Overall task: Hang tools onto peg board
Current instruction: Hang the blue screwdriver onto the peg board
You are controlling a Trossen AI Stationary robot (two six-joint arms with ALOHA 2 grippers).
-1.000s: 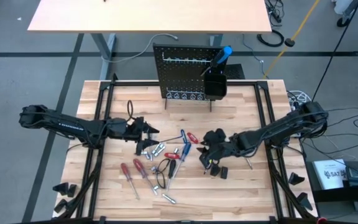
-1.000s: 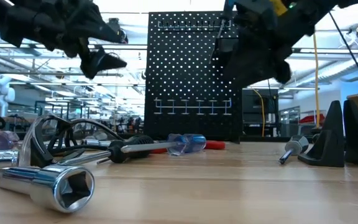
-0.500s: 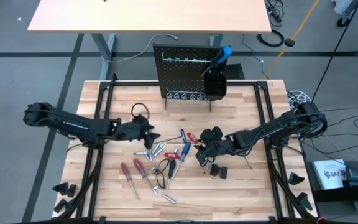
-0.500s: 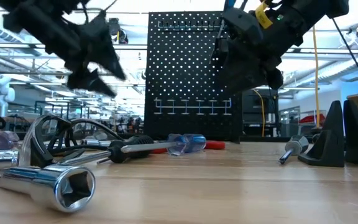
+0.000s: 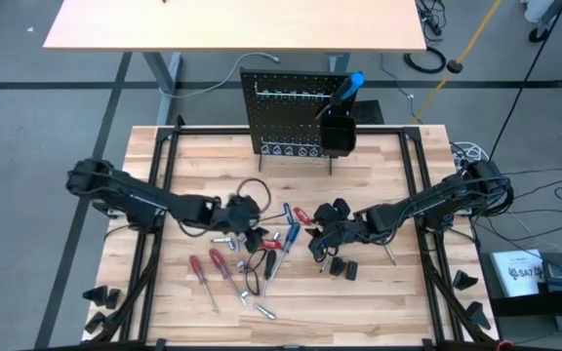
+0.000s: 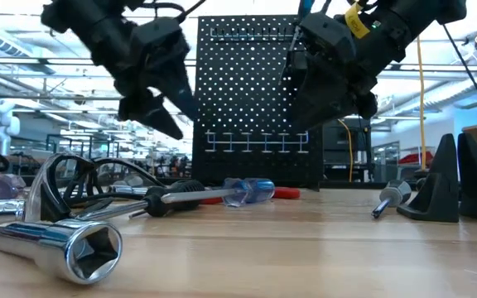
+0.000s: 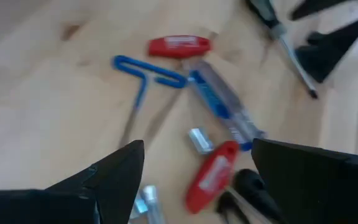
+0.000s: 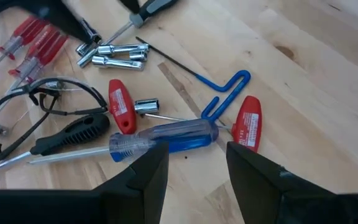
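Above the tool pile at mid-table: I have both grippers poised over the loose tools (image 5: 261, 255), nothing held.

My left gripper (image 5: 252, 232) hangs with its jaws spread wide and empty over the blue T-handle hex key (image 7: 143, 73) and a red handle (image 7: 211, 175). My right gripper (image 5: 318, 239) has its jaws partly parted, also empty, above the blue-handled screwdriver (image 8: 166, 139). The tools lie on the wooden table (image 5: 379, 292). The peg board (image 5: 291, 115) stands upright at the table's far edge, a blue-handled tool (image 5: 347, 90) in its bin.

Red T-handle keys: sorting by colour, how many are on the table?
2. One red T-handle lies beside the safety glasses; the other by the blue hex key. More may hide under the arms.
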